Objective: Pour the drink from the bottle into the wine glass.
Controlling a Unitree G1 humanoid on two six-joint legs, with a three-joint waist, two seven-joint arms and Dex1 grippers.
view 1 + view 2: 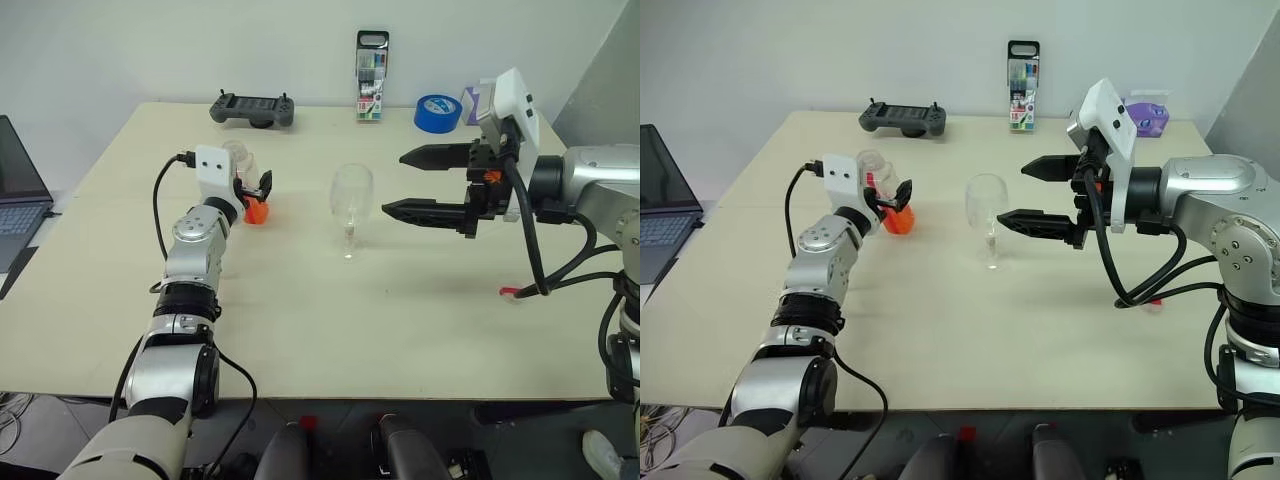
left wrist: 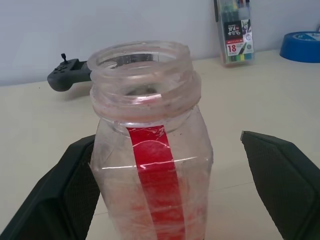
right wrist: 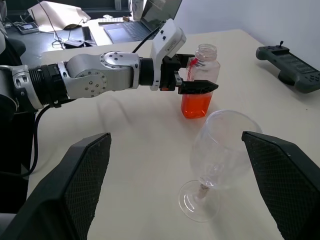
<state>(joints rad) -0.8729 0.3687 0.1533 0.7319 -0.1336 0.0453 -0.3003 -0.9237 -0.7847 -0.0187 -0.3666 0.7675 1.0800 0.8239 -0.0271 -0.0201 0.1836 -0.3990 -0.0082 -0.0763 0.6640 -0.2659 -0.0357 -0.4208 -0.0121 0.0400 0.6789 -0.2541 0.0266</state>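
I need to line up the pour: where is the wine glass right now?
In the left eye view the wine glass stands upright mid-table, between the bottle on its left and the open right claw close on its right.

You see a small clear plastic bottle [image 2: 150, 165], scuffed and cloudy, with a glossy red label strip. The clear glass wine glass [image 3: 220, 150] shines smooth. The pale worktop [image 1: 400, 320] looks matt; pincer fingers [image 3: 82, 185] show textured black pads.
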